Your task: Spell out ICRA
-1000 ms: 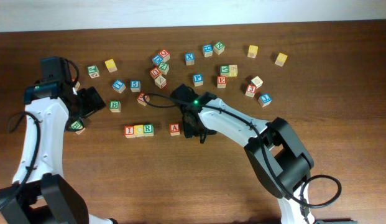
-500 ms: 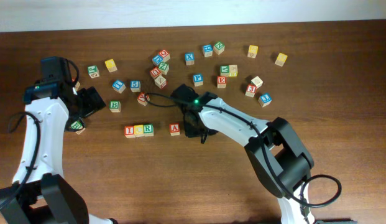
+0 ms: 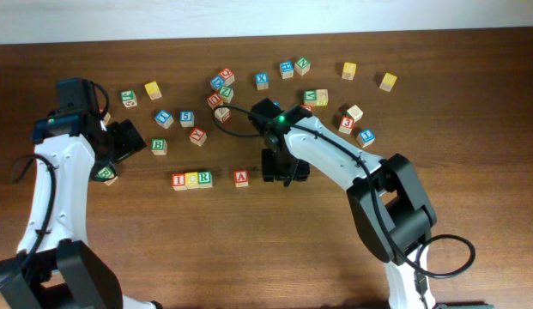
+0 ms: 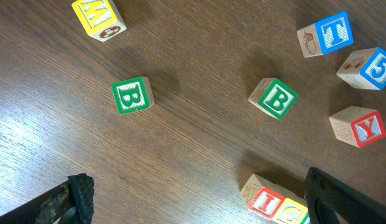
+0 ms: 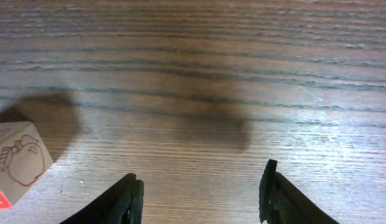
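Row: I cube [image 3: 178, 180], yellow C cube [image 3: 191, 179] and R cube [image 3: 204, 178] touch in one line on the worktop [image 3: 249, 249].
A cube [image 3: 241, 178]: in the same line, apart from the R cube, bare wood between them.
Right pincer [image 3: 283, 168]: released, nothing between its fingers, just right of the A cube.
Left pincer [image 4: 199, 186]: released wide, holds nothing, left of the row.
In the way: nothing on the row.
Nearby: green B cube [image 3: 159, 146] and red Y cube [image 3: 197, 136] behind the row; more loose cubes scattered further back.
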`<action>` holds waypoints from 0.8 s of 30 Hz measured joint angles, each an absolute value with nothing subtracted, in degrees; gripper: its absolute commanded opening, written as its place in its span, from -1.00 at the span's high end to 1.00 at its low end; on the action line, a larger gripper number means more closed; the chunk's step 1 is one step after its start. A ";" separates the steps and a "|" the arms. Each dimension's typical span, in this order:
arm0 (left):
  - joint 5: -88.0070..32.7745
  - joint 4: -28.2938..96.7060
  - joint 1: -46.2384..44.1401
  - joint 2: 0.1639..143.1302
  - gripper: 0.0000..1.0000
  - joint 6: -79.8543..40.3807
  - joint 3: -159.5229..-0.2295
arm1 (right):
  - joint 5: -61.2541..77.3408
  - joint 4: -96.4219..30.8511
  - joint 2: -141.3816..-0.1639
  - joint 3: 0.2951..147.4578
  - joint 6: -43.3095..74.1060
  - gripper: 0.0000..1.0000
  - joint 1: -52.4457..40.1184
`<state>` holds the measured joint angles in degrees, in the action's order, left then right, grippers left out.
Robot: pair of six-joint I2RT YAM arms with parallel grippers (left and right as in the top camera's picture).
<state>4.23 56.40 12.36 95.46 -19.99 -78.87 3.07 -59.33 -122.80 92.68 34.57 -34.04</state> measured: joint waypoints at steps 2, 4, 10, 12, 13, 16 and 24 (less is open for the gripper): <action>4.23 56.40 12.36 95.46 -0.99 -19.99 -78.85 | 3.14 -58.89 -122.91 92.68 34.54 -0.05 -34.33; 4.23 56.40 12.36 95.46 -0.98 -19.99 -78.87 | 3.16 -58.70 -123.07 92.68 34.54 -0.05 -34.57; 4.23 56.40 12.36 95.46 -0.99 -19.99 -78.87 | 3.40 -58.48 -124.97 92.68 34.54 -0.06 -34.61; 4.23 56.40 12.36 95.46 -0.98 -19.99 -78.85 | 3.55 -58.46 -125.32 92.68 34.57 -0.06 -34.61; 4.23 56.40 12.36 95.46 -0.98 -19.99 -78.87 | 3.57 -58.43 -125.32 92.68 34.57 -0.06 -34.61; 4.23 56.40 12.36 95.46 -0.99 -19.99 -78.87 | 3.60 -58.41 -125.32 92.68 34.54 -0.07 -34.61; 4.23 56.40 12.36 95.46 -0.98 -19.99 -78.87 | 4.21 -57.91 -125.32 92.68 34.68 -0.09 -34.59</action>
<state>4.23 56.40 12.36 95.46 -19.99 -78.87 4.21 -57.91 -125.32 92.68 34.68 -34.59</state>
